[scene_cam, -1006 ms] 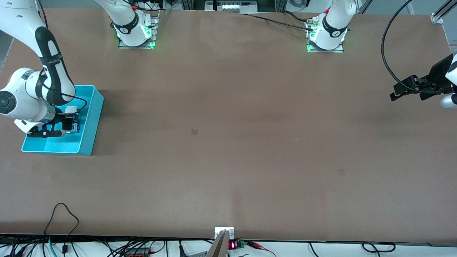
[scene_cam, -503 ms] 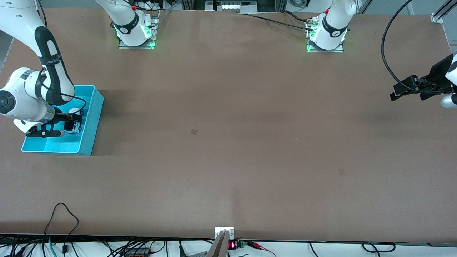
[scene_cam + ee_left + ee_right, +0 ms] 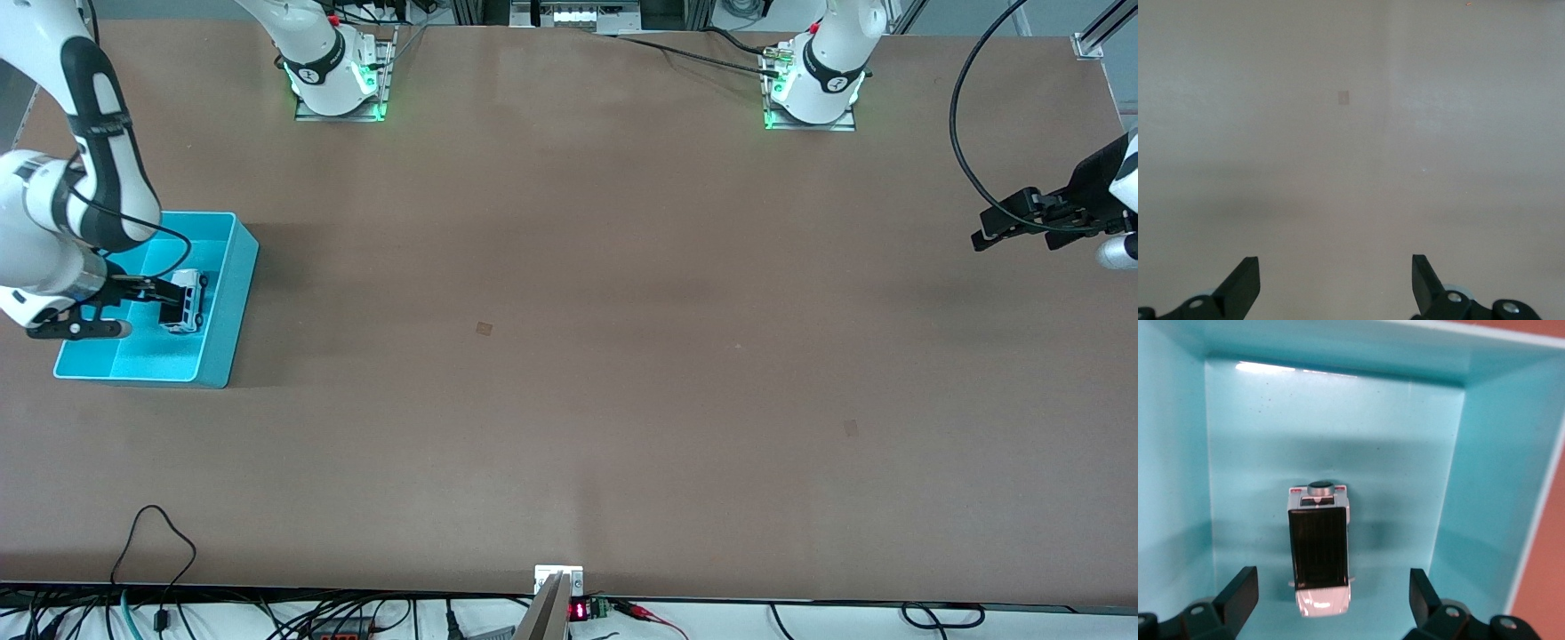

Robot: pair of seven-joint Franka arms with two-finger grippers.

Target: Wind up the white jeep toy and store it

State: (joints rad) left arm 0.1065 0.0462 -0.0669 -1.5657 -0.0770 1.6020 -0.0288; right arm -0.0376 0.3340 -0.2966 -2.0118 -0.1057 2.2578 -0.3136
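Looking down through the right wrist view, I see the white jeep toy (image 3: 1319, 550) sitting on the floor of the turquoise bin (image 3: 222, 320), near the table edge at the right arm's end. My right gripper (image 3: 169, 298) hangs over it, fingers spread wide, gripping nothing. My left gripper (image 3: 1336, 283) waits, jaws wide apart and empty, over the table's edge at the left arm's end.
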